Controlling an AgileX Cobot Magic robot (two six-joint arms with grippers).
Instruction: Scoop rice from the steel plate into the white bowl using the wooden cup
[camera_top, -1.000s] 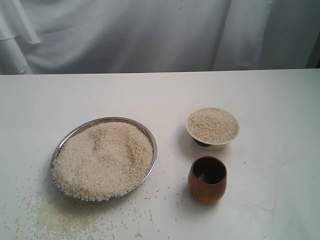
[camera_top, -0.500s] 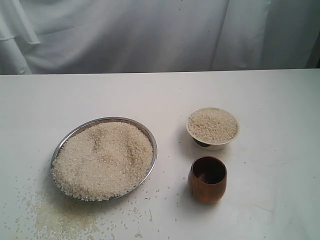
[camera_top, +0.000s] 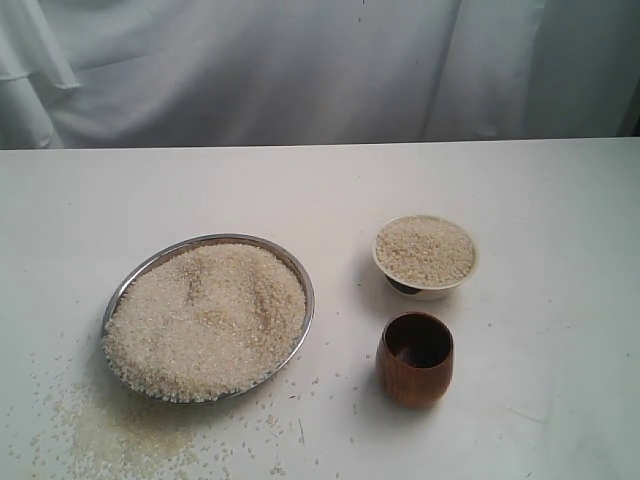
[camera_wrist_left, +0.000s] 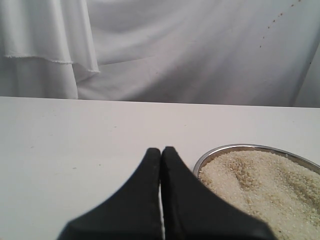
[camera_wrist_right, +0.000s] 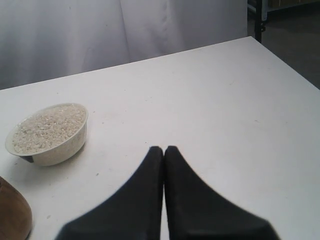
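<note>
The steel plate (camera_top: 301, 276) lies on the left of the table, heaped with rice (camera_top: 205, 320). To its right the white bowl (camera_top: 425, 288) holds rice up to its rim. Just in front of the bowl the wooden cup (camera_top: 414, 360) stands upright and looks empty inside. Neither arm shows in the exterior view. My left gripper (camera_wrist_left: 161, 150) is shut and empty, high above the table and short of the plate. My right gripper (camera_wrist_right: 164, 149) is also shut and empty, with the bowl (camera_wrist_right: 55, 150) and a sliver of the cup (camera_wrist_right: 14, 216) off to one side.
Loose grains (camera_top: 110, 430) are scattered over the table in front of the plate. A white cloth (camera_top: 300, 70) hangs behind the table. The right wrist view shows the table's corner (camera_wrist_right: 255, 42) with dark floor beyond it.
</note>
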